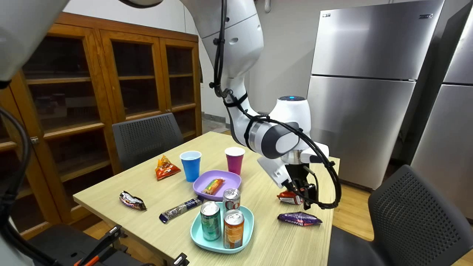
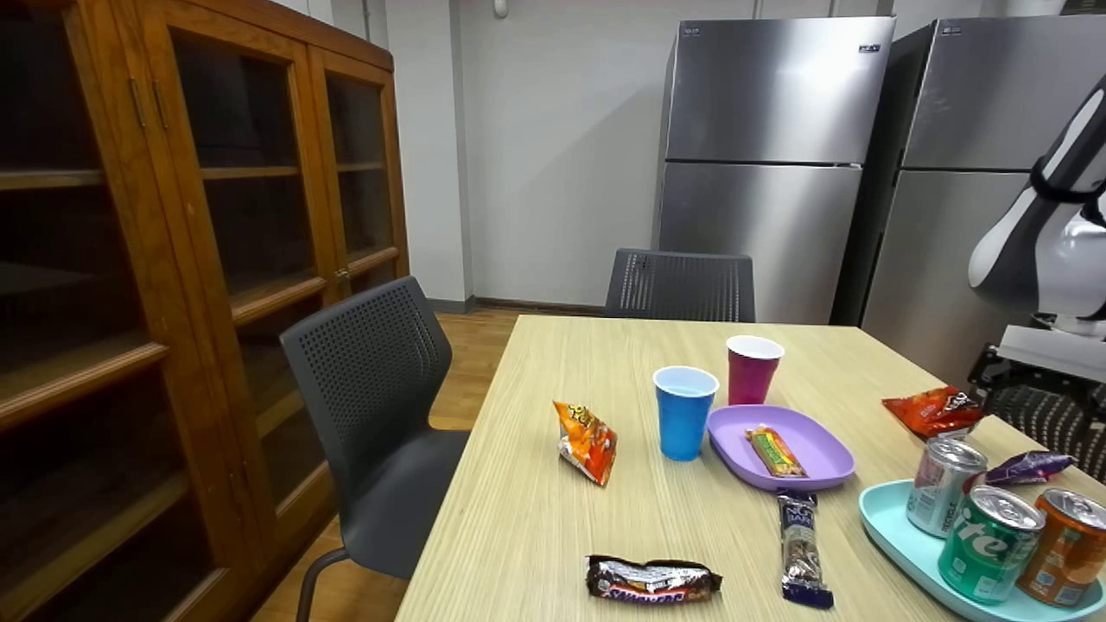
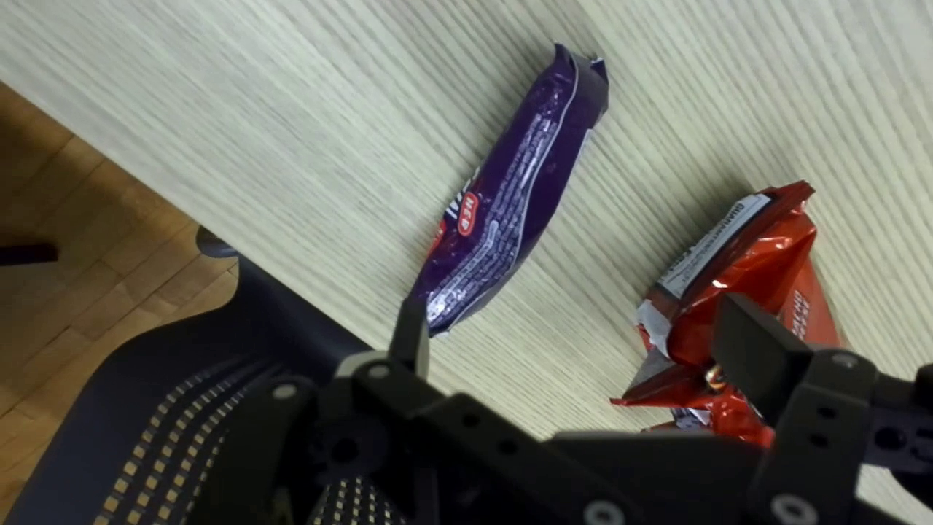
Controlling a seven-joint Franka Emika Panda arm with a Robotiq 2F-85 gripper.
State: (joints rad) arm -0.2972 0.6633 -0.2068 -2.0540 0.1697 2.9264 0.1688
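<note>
Your gripper [image 3: 583,343] hangs with its fingers spread wide and nothing held; in the wrist view the purple packet [image 3: 510,197] lies ahead of it, near end by one fingertip, long axis slanting up and away; near the packet, the red bag [image 3: 758,270] lies partly behind the other finger, contact unclear; left of the packet in an exterior view, the turquoise tray [image 1: 248,223] bears three cans [image 1: 233,232].

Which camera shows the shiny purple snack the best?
The wrist view: the purple snack looks biggest there, and its red label shows clearly. Both exterior views show it smaller; in an exterior view it lies beyond the cans.
</note>
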